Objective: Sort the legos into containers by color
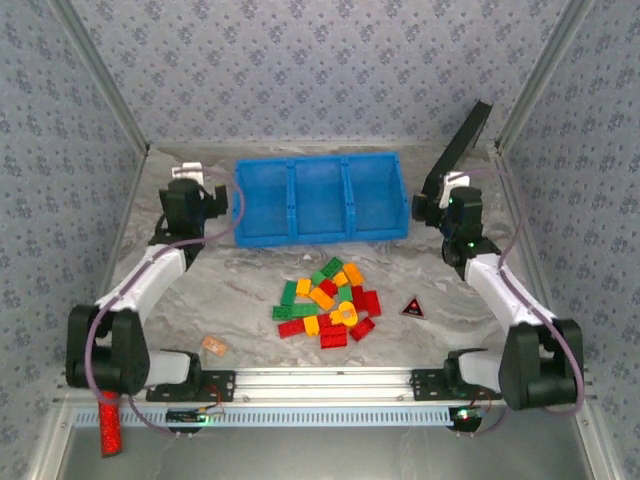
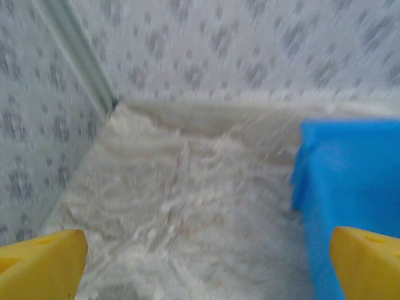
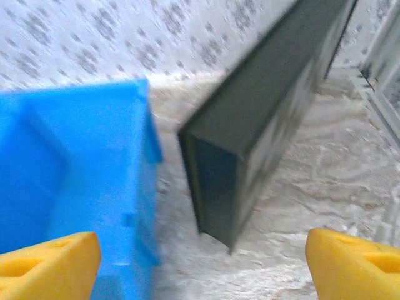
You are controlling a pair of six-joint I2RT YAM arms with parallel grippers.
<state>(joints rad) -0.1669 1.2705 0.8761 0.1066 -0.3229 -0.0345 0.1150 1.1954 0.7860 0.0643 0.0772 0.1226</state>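
**brickfan:** Where are the legos relative to the claws?

**yam_watcher:** Mid-table, at 6 o'clock of the blue bin, none in it that I can see. They're at about 4 o'clock from the left gripper and about 8 from the right gripper. Neither looks clearly nearer.

**brickfan:** Claws? Counts?

**yam_watcher:** Both spread wide, holding nothing. Three compartments, and one heap of roughly twenty, red/green/orange. I can't split it per colour. It stretches 9-to-3.
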